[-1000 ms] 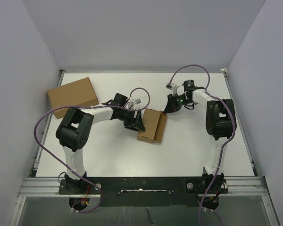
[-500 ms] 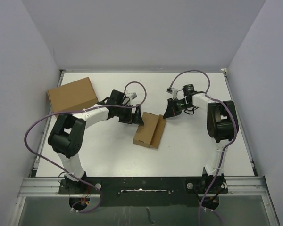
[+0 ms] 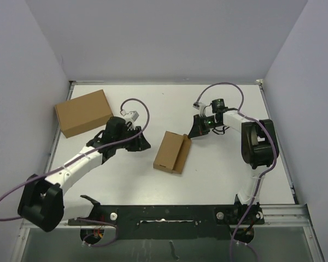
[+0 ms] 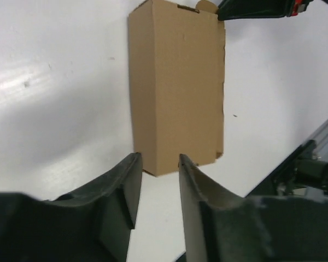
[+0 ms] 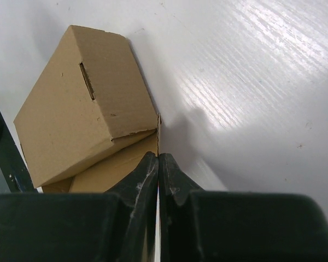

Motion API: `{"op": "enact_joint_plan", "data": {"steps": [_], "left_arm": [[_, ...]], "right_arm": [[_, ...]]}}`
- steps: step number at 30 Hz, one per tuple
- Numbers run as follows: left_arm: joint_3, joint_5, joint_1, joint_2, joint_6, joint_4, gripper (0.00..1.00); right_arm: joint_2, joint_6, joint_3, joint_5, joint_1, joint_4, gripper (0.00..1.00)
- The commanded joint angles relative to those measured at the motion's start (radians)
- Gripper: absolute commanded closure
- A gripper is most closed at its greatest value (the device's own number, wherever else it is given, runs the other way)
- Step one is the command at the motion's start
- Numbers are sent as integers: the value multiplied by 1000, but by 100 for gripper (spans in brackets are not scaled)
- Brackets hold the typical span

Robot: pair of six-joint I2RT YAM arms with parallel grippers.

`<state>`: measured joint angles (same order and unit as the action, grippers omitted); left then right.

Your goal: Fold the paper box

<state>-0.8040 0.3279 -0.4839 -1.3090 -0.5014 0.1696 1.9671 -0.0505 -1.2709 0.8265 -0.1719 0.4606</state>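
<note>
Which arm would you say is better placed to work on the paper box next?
Probably the right. The right gripper, shut, has its fingertips at the far corner of the paper box, while the left gripper stands apart from it on the left, open, with nothing between its jaws.

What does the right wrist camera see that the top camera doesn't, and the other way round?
The right wrist view shows more clearly the narrow slot in the paper box's side. Only the top view shows the left gripper and the larger cardboard box. Both show the paper box and the shut right gripper.
</note>
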Motion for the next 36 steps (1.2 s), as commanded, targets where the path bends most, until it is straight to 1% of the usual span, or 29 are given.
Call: {"op": "enact_joint_plan", "data": {"steps": [1, 4, 6, 9, 12, 15, 19, 24, 28, 36], "left_arm": [[55, -18, -22, 163, -145, 68, 79], [82, -4, -57, 195, -169, 188, 89], [108, 1, -99, 196, -200, 211, 91], [166, -14, -173, 166, -255, 155, 92], [207, -18, -205, 91, -297, 39, 92], [208, -19, -206, 4, -301, -67, 92], [151, -33, -205, -94, -287, -136, 91], [95, -49, -200, -176, -268, -138, 91], [78, -49, -182, -194, -246, -132, 91], [26, -19, -122, -229, -174, -105, 90]], "right_arm": [[-57, 24, 4, 4, -11, -33, 100], [-57, 27, 4, 2, -13, -35, 100], [-60, 31, 7, -4, -13, -37, 100], [-61, 35, 12, -5, -11, -42, 100], [-62, 43, 21, -3, -11, -47, 100], [-71, 50, 38, -1, -7, -56, 100], [-98, 83, 76, -6, -5, -88, 100], [-144, 154, 132, -30, 0, -149, 100], [-172, 214, 171, -64, 0, -185, 100], [-190, 296, 214, -95, 1, -194, 100]]}}
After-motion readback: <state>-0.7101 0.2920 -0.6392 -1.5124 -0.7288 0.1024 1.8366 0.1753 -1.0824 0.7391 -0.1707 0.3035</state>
